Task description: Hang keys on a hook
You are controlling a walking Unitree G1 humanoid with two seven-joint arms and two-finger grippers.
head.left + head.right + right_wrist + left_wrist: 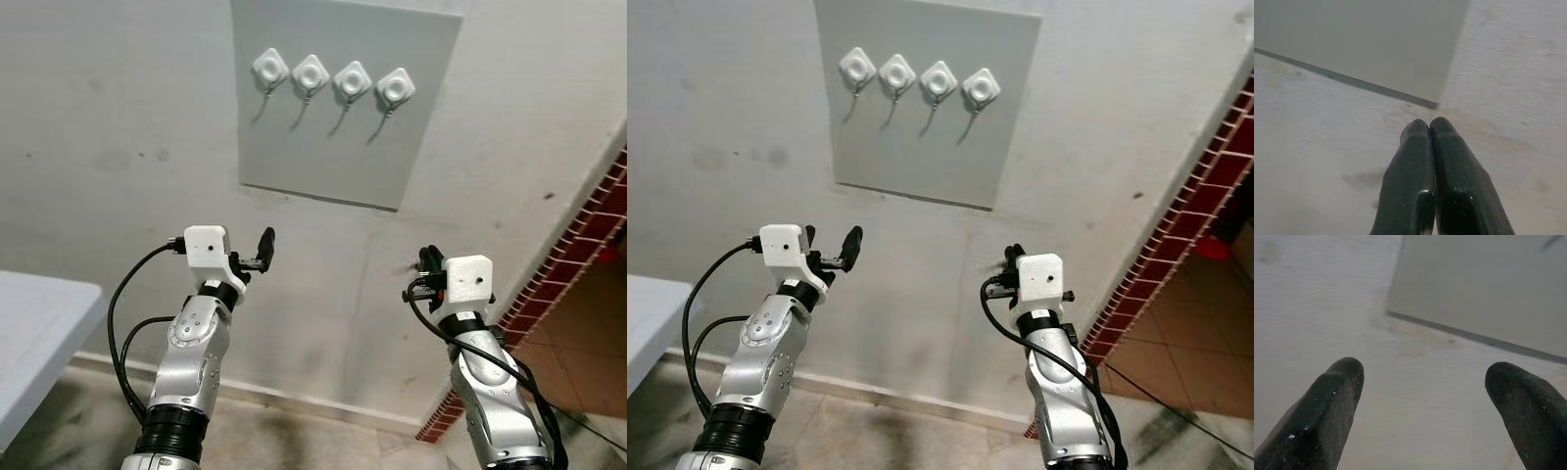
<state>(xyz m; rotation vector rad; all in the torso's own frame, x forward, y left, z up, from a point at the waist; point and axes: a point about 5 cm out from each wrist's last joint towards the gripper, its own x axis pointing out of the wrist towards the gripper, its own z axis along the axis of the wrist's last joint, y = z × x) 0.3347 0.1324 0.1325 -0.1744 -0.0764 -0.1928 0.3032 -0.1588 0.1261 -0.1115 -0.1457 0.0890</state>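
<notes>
A grey board (343, 137) is fixed to the pale wall, and a row of several white hooks (311, 73) runs across its top. My left gripper (257, 253) is raised below the board's lower left corner. Its fingers (1337, 396) are spread open with nothing between them. My right gripper (427, 259) is held up below and to the right of the board. In the right wrist view its two fingers (1415, 161) are pressed together, pointing at the wall just under the board's lower corner (1437, 104), and I see nothing held between them.
A white table (39, 323) juts in at the lower left. A red brick wall edge (578, 245) runs diagonally on the right, with reddish floor tiles (588, 343) beyond it. Grey floor (294, 431) meets the wall below my arms.
</notes>
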